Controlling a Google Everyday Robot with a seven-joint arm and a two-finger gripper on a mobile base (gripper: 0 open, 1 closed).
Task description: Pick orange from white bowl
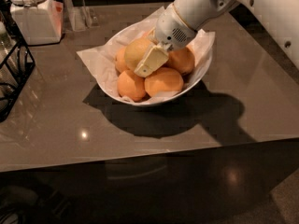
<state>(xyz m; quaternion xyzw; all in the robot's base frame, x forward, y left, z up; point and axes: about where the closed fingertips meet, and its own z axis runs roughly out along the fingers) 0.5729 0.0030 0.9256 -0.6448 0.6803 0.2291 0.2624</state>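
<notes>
Clutter sits at the far left: a black wire rack (17,69) at the edge and a white lidded jar (29,17) behind it, both well apart from the work. Toward the middle, crinkled paper (93,59) spills past the rim of the white bowl (198,76). The orange (132,50), pale and the largest fruit, rides on top of the pile at its left side, above the smaller bright fruits (163,80). The gripper (142,62) comes at it from the right and above. One cream finger (150,59) lies flat against the orange's near right face and the other is hidden behind the fruit, so the pair reads as pinching it across its width. The fruit is round and offers no long axis to favour, and the way out looks to be straight up, clear of its neighbours. The white arm (201,3) runs off to the upper right. Underneath, the table (70,125) is smooth, dark and glossy, with dim floor in front.
</notes>
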